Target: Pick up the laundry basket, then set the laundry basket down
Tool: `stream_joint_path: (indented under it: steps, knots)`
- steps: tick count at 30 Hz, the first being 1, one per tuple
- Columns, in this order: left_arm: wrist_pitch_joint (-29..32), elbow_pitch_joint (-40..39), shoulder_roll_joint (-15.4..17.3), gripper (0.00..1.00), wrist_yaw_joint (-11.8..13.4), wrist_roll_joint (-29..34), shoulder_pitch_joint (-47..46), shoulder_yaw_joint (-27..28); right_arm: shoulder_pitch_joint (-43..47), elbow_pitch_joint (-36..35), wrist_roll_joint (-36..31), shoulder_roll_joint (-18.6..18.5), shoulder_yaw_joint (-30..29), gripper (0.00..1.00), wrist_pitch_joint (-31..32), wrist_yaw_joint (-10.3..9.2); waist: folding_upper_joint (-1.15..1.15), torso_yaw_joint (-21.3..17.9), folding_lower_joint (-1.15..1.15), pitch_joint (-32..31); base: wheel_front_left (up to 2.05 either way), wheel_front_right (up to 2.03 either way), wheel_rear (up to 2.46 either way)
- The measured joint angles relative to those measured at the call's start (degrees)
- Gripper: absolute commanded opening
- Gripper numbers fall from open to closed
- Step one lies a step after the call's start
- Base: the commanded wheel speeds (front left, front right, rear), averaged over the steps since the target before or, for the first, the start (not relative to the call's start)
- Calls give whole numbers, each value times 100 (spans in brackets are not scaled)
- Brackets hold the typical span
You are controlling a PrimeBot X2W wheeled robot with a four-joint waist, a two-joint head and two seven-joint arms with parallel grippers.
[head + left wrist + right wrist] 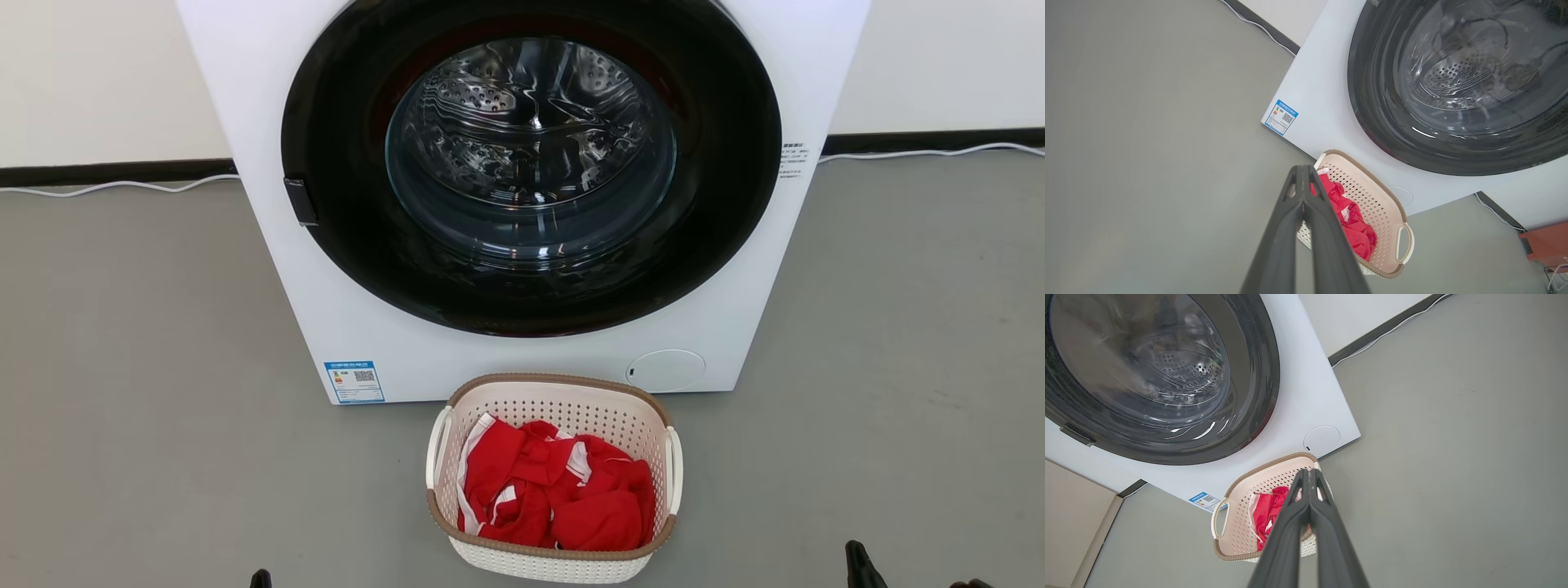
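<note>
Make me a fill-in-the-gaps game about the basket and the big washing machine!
1. The clothes in the laundry basket are ___.
2. The laundry basket stands on the grey ___, just in front of the washer.
3. The laundry basket has ___ white loop handles.
4. The left pincer and the right pincer are both ___, fingers pressed together.
Missing words: red; floor; two; shut.
</note>
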Motion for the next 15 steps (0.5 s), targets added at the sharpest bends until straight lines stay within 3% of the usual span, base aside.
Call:
stream_joint_path:
  steps: [15]
  knots:
    - [245,-74,5,0,-86,-833,-133,127,-131,-98,943,-8,-113,0,238,0,0,-5,0,30,0,0,0]
